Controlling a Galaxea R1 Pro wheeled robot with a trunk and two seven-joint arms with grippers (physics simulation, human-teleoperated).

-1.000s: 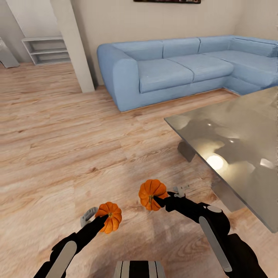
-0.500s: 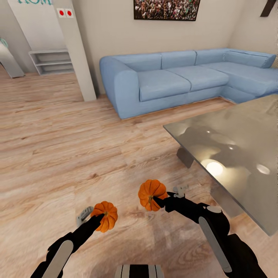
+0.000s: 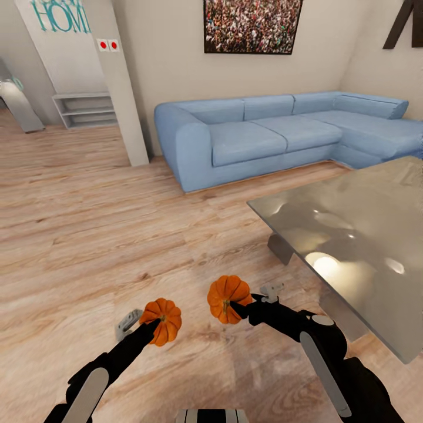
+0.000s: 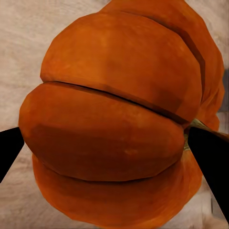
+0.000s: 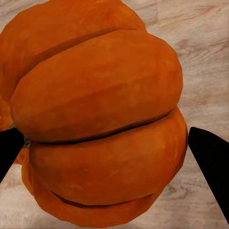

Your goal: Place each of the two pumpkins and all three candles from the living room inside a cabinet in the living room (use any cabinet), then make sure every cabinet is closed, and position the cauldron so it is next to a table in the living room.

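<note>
Nearest the robot, the left gripper (image 3: 154, 322) is clamped on a small bright-orange ribbed pumpkin (image 3: 163, 321), carried low over the pale wood-plank floor (image 3: 88, 235). In the left wrist view the same pumpkin (image 4: 119, 119) sits between the two black fingers (image 4: 210, 162), which press its sides. Just to the right, the right gripper (image 3: 235, 305) is closed on a second bright-orange ribbed pumpkin (image 3: 228, 298), held slightly higher and apart from the first; in the right wrist view this pumpkin (image 5: 100, 119) spans the gap between the dark fingers (image 5: 210, 162). Farther right stands the low coffee table with a glossy grey rectangular top (image 3: 352, 247) on slanted slab legs. Beyond it lies a light-blue corner sofa (image 3: 264, 132) against the cream wall, under a dark framed picture of a crowd (image 3: 251, 26). At far left are a white pillar (image 3: 123, 88) and a pale low shelf unit (image 3: 88, 110).

Step in hand, as judged: transport of both pumpkins toward a cabinet. The next move calls for finding the dark-brown cabinet, keeping both grips firm while the base travels, and freeing one gripper to open a drawer.
</note>
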